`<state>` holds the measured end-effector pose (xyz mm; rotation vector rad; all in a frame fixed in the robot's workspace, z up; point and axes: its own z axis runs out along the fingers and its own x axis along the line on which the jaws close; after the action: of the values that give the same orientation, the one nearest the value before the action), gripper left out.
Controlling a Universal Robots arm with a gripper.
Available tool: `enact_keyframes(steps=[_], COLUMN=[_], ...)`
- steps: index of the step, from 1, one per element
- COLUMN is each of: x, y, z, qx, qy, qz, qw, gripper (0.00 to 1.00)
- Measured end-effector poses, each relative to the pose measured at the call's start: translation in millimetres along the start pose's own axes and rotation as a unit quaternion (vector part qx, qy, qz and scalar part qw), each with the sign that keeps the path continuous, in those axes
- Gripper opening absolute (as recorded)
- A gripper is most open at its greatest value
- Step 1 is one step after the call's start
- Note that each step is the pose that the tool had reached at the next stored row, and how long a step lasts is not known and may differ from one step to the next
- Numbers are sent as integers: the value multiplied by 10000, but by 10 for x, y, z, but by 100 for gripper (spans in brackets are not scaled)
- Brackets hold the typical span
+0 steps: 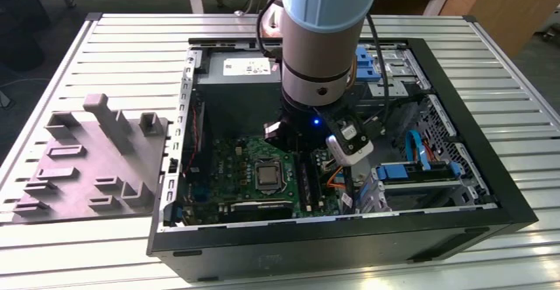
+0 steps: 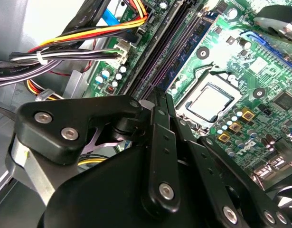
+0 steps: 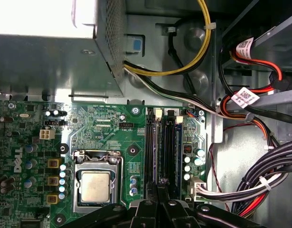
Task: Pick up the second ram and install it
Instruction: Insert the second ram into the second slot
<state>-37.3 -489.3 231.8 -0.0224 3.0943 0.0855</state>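
Note:
My gripper (image 1: 296, 147) reaches down into the open PC case (image 1: 455, 224), over the memory slots beside the processor socket (image 1: 265, 174). In both wrist views its black fingers (image 2: 157, 111) are drawn close together. The second ram (image 2: 165, 53) is a long dark stick standing edge-up in a slot. It runs straight out from between the fingertips (image 3: 161, 190). Its lower edge lies along the slot (image 3: 158, 152); I cannot tell how deep it sits. A blue-green stick (image 2: 189, 50) with black chips sits in the neighbouring slot.
A grey plastic holder tray (image 1: 88, 165) lies on the slatted table at the exterior view's left of the case. Bundled power cables (image 3: 259, 175) and a motherboard plug (image 2: 123, 50) crowd the far side of the slots. The power supply (image 1: 236, 73) fills the case's back end.

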Motion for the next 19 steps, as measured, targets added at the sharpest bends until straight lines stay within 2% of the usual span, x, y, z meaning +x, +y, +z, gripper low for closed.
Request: enact_keyframes(steps=[19], x=[-11], y=[-2], z=[23], qx=[-15], qy=[7], qz=[1], qw=[10000], gripper=[11])
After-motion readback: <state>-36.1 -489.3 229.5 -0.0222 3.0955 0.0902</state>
